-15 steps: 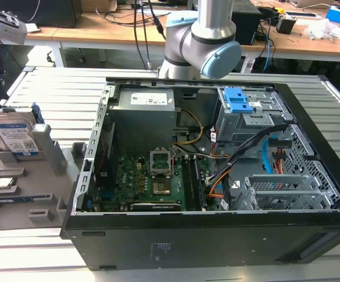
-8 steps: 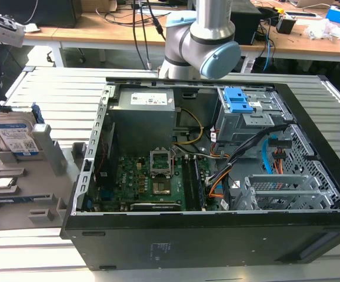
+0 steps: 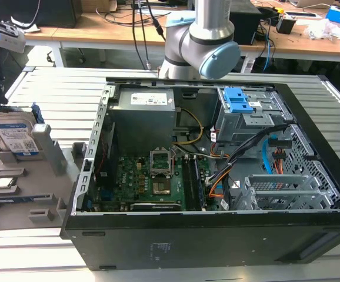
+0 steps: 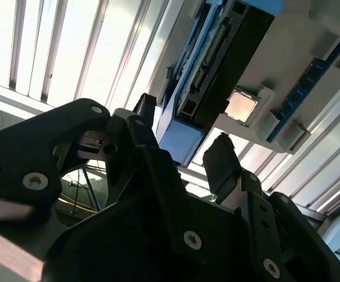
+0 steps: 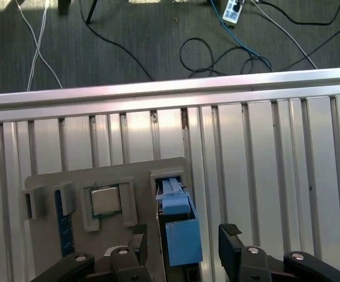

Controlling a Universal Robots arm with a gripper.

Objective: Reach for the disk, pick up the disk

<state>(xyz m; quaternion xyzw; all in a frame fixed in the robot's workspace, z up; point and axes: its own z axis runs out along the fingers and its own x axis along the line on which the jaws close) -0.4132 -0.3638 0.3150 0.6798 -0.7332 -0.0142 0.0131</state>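
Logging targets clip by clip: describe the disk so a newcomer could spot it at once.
At the exterior view's left of the open black computer case, a grey tray lies on the slatted table. The disk stands on edge in it, beneath the open gripper. Its blue bracket and labelled face set it apart from the flat silver chip nearby.

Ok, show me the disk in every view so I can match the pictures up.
Exterior view: the disk stands on edge in the grey tray at the exterior view's left, outside the computer case.
First wrist view: the disk is edge-on between the fingertips of the open gripper.
Second wrist view: the disk is edge-on, just beyond the fingertips.
Shared landmark: the square silver chip, seated in that tray beside the disk.
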